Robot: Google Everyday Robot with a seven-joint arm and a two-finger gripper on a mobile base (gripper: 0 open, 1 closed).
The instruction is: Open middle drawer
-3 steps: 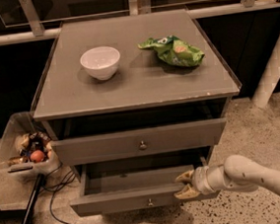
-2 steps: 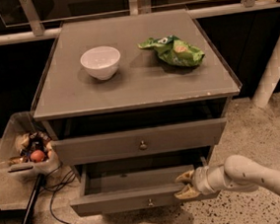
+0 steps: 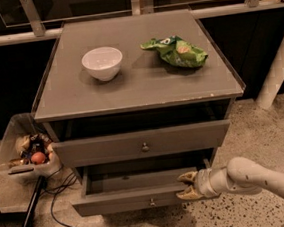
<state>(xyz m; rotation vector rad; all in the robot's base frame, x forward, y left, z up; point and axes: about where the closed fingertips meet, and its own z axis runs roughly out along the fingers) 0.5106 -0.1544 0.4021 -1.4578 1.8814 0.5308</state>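
Nothing visibly shifts since a second ago | middle drawer [image 3: 121,203] stands partly out, below upper drawer [image 3: 110,147] | gripper [image 3: 185,186] clamped astride its front panel's right end | stiff wood, probably light and free-sliding; central knob [image 3: 152,202] would give a squarer pull

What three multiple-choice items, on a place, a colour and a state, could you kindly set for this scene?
1. Where is the gripper? A. above the green bag B. at the right end of the middle drawer front C. in the floor bin
2. What colour is the bowl? A. white B. red C. black
3. How is the middle drawer? A. shut flush B. pulled out C. lying on the floor
Answers: 1 B, it sits at that drawer's right front corner; 2 A, white against the grey cabinet top; 3 B, its inside shows behind its front.
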